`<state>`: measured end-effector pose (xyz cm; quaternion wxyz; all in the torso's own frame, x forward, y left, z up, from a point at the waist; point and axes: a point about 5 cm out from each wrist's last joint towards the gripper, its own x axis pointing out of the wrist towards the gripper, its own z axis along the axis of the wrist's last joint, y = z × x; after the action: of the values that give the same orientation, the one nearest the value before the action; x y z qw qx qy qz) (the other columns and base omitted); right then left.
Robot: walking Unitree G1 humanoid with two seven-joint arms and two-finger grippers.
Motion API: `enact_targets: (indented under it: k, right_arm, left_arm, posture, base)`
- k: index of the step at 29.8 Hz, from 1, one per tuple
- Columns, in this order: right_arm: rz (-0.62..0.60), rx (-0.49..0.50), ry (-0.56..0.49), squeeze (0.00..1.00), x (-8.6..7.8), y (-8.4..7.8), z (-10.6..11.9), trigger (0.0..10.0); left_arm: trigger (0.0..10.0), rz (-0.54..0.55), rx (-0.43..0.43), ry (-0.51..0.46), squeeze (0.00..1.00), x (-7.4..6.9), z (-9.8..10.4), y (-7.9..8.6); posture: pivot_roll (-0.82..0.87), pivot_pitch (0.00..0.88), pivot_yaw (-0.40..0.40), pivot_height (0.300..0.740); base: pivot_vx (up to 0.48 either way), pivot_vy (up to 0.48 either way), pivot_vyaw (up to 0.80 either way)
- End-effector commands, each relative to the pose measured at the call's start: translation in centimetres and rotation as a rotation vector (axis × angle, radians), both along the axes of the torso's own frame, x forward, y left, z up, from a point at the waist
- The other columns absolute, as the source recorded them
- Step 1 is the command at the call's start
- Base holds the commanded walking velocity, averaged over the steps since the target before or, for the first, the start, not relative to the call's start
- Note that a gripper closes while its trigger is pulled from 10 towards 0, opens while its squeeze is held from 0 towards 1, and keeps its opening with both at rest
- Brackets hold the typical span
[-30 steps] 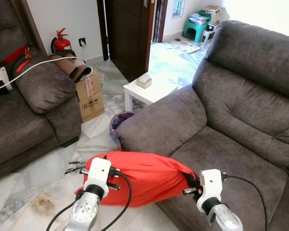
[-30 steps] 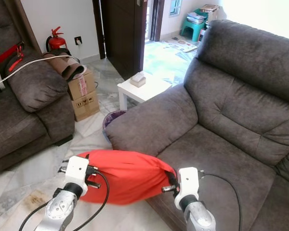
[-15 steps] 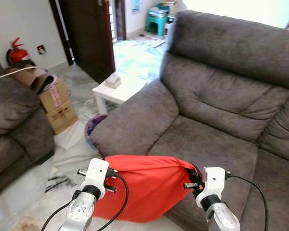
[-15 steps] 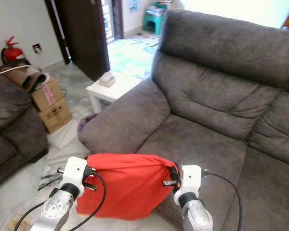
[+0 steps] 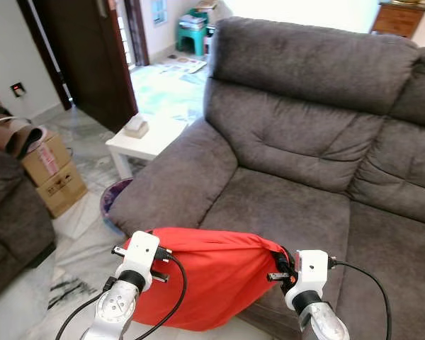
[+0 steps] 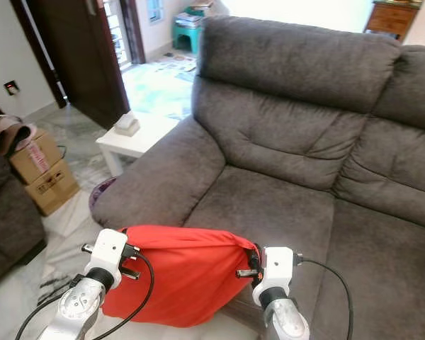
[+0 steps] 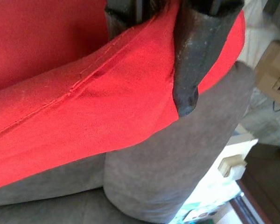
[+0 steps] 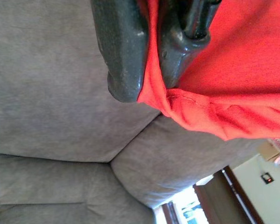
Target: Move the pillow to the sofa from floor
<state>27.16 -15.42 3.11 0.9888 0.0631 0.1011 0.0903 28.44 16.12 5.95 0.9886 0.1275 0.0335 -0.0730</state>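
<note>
A red pillow (image 5: 205, 280) hangs between my two arms, low in front of the grey sofa's (image 5: 297, 205) seat edge and lifted off the floor. My left gripper (image 7: 154, 51) is shut on the pillow's left top corner, one black finger (image 7: 196, 60) lying over the red cloth. My right gripper (image 8: 147, 65) is shut on the pillow's right corner, the fabric pinched between its fingers (image 8: 121, 51). The sofa's seat cushion lies just beyond the pillow, with its left armrest (image 5: 177, 184) to the left.
A small white side table (image 5: 145, 140) with a tissue box (image 5: 135, 127) stands beside the armrest. A purple bin (image 5: 112, 200) sits below it. Cardboard boxes (image 5: 48, 173) and another grey sofa (image 5: 10, 227) are at left. A dark door (image 5: 78, 57) is behind.
The view has swung right, so the sofa now fills more of it and the left sofa has slid partly out. The pillow stays held between both grippers, a little nearer the seat.
</note>
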Motion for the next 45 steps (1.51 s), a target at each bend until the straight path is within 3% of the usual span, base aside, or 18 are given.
enact_targets:
  k: [1, 31, 38, 45]
  right_arm:
    - [-0.070, -0.009, -0.019, 0.00, -0.1, -1.4, 0.2, 10.0]
    - [-0.046, -0.073, -0.054, 0.00, 1.0, -2.4, 1.2, 10.0]
    - [-0.051, -0.064, -0.099, 0.00, 1.7, -2.8, 2.4, 10.0]
    - [-0.035, -0.075, -0.103, 0.00, 1.9, -2.7, 2.6, 10.0]
  left_arm:
    - [10.0, 0.053, -0.005, -0.124, 0.00, 0.6, 2.4, 1.0]
    - [10.0, 0.064, -0.043, -0.124, 0.00, 0.5, 2.4, 0.5]
    - [10.0, 0.061, -0.054, -0.126, 0.00, 0.4, 2.3, 0.1]
    - [10.0, 0.058, -0.062, -0.130, 0.00, 0.3, 2.3, -0.1]
  posture:
    - [0.06, 0.021, 0.062, 0.740]
    - [0.07, 0.063, 0.018, 0.740]
    - [0.07, 0.071, 0.007, 0.740]
    - [0.07, 0.073, 0.001, 0.740]
  base:
    - [0.000, -0.330, -0.80]
    - [0.000, -0.011, -0.80]
    - [0.000, -0.071, 0.00]
    - [0.000, -0.452, 0.00]
